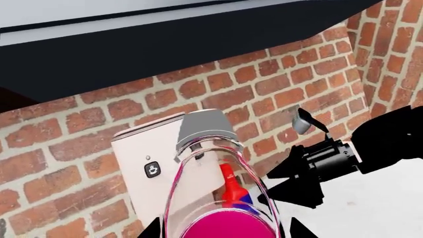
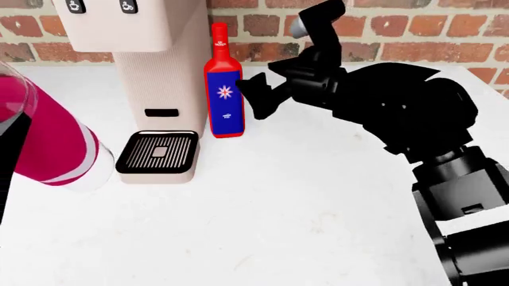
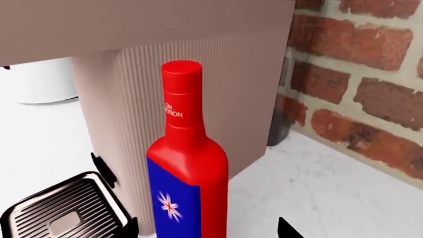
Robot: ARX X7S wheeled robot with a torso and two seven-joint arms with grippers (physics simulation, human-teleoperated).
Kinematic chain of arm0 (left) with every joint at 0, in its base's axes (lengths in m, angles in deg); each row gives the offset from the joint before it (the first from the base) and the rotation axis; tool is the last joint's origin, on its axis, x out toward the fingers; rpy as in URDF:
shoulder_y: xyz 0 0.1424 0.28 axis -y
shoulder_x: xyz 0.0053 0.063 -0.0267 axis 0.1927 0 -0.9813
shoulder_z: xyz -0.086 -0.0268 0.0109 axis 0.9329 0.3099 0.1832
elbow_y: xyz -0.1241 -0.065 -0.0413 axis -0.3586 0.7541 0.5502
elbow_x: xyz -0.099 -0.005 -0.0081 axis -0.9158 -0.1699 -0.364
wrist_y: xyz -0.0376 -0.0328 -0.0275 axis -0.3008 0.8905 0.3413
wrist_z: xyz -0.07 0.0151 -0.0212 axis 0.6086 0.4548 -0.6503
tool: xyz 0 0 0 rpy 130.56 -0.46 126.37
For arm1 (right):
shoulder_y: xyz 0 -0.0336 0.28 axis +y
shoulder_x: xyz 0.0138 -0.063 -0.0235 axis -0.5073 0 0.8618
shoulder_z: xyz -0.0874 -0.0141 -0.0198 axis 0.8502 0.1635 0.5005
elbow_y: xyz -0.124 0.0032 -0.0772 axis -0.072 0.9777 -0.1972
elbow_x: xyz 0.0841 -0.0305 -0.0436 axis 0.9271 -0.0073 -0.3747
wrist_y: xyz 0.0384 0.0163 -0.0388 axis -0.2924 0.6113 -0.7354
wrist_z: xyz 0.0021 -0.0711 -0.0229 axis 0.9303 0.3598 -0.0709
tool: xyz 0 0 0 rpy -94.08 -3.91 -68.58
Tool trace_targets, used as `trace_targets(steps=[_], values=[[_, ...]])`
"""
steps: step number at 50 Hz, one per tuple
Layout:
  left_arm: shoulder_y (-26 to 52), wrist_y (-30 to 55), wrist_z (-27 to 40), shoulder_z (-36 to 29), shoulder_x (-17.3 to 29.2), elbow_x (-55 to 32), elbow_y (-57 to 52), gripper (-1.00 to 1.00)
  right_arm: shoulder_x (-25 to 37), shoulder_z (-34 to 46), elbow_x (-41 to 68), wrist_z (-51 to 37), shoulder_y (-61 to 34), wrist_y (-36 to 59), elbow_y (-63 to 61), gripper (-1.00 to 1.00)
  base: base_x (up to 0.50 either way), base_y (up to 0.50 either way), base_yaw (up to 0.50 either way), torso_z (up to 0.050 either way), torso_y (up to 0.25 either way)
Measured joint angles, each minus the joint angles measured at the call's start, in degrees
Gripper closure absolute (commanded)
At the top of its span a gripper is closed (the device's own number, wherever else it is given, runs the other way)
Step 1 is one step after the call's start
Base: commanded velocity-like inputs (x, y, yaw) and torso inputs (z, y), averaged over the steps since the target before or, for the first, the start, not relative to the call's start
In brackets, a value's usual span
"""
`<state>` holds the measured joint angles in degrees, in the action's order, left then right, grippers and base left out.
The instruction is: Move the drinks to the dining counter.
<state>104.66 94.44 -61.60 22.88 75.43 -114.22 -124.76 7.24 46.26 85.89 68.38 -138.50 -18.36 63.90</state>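
My right tool (image 2: 253, 98) is open (left tool grips pink bottle (image 1: 221, 208)); I close evenly round red bottle (image 2: 224, 83) beside coffee machine (image 2: 151, 71), w/o tipping.

Beside the beige ribbed coffee machine (image 2: 151, 71) you see the red bottle (image 2: 224, 83) with its blue label and white star. On the machine's other side, your clear bottle (image 2: 47, 140) shows a magenta label. Behind the machine runs a red-brown brick wall (image 2: 413, 24); under it, the counter (image 2: 263, 220) is plain white.
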Motion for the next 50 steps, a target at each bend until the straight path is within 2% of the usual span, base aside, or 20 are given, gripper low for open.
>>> trace_targets(steps=[29,50], values=[[-0.4,-0.4,-1.3,-1.4,-0.8,1.8,-0.5,1.0,-6.3,3.7,-4.5,8.9,-4.6,-7.6,17.1,-1.0,0.0,0.0,0.0,0.0,0.0],[-1.7,0.3,-2.9,0.1,-1.9,2.8,-1.0,1.0,-10.6,5.8,-6.4,15.8,-7.1,-12.6,27.8,-1.0,0.0,0.0,0.0,0.0,0.0]])
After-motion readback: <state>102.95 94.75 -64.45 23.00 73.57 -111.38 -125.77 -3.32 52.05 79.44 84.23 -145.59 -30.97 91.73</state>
